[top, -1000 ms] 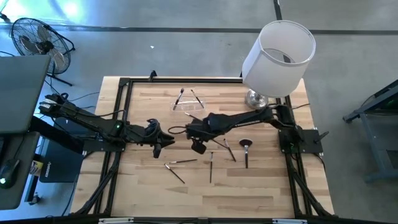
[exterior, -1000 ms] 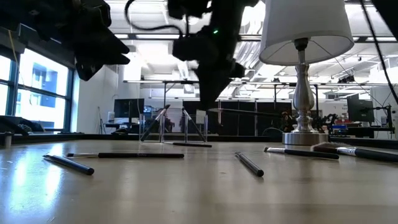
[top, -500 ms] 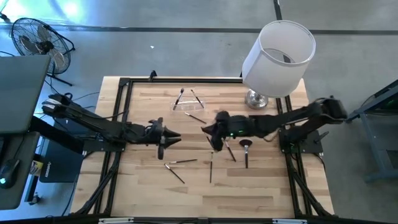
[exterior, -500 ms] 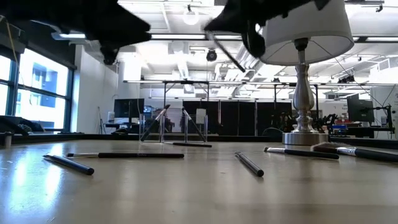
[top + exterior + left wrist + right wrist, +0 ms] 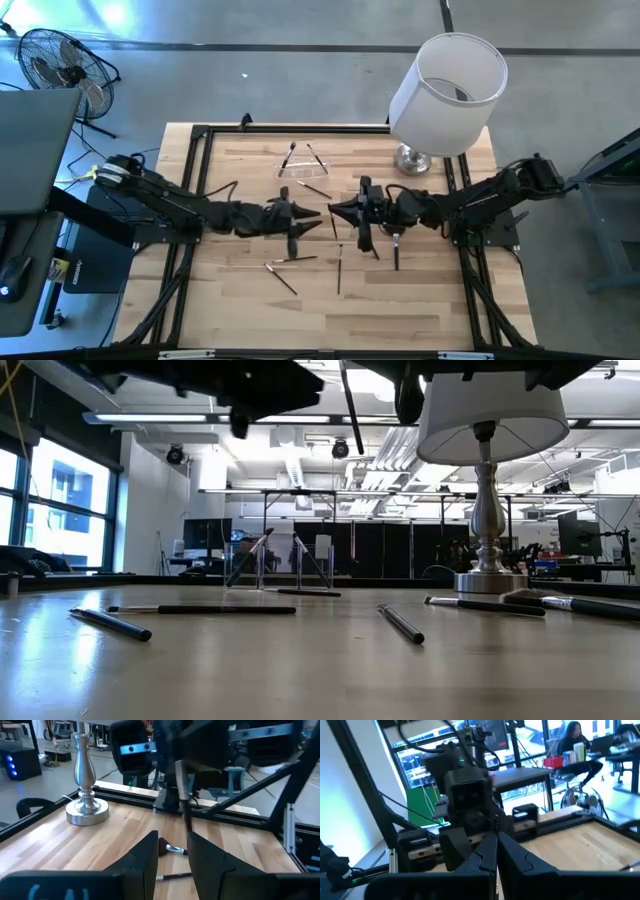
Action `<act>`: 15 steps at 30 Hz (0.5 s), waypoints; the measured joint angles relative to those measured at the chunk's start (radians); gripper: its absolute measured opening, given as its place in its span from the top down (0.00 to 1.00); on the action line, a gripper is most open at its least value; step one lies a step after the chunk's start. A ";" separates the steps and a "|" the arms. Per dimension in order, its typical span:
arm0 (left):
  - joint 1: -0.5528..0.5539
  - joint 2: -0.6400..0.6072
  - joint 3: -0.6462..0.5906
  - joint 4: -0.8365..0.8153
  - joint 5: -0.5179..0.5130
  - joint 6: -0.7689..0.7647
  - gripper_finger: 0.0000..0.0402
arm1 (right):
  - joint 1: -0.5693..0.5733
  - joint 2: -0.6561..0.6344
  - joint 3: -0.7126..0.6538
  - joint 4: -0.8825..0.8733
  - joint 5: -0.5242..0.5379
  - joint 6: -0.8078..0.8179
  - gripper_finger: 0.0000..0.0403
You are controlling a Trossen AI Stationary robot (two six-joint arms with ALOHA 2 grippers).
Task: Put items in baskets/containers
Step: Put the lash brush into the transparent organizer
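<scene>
Meanwhile, a brush pinched above mid-table

Fills the centre of the high view: wooden table [image 5: 400, 310], dark-framed. Stands at its upper right: white-shaded lamp [image 5: 447, 80], silver base on the wood. Meet nose to nose at mid-frame, above the boards: left gripper [image 5: 314, 215] from the left, right gripper [image 5: 334, 211] from the right. Fingers of the left spread apart, nothing between them. Fingers of the right pressed together on a slim held brush [image 5: 183, 785], silver ferrule uppermost, dark handle hanging down just in front of the left fingers. Sits above centre, near the table's upper edge: clear holder [image 5: 303, 167], two brushes leaning in it. Lie loose below the grippers: four thin dark brushes [image 5: 290, 260], flat on the wood. Rests right of those, under the right arm: fluffy-headed brush [image 5: 396, 236].
</scene>
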 joint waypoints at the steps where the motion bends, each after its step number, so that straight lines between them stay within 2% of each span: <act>1: 0.012 0.009 0.017 -0.002 0.029 0.000 0.75 | 0.000 0.000 0.000 0.004 -0.001 -0.011 1.00; 6: 0.055 0.046 0.076 -0.005 0.146 -0.018 0.75 | 0.000 0.000 0.000 0.005 -0.012 -0.016 1.00; 15: 0.071 0.090 0.129 0.008 0.179 -0.030 0.75 | 0.000 0.000 0.000 0.028 -0.012 -0.061 1.00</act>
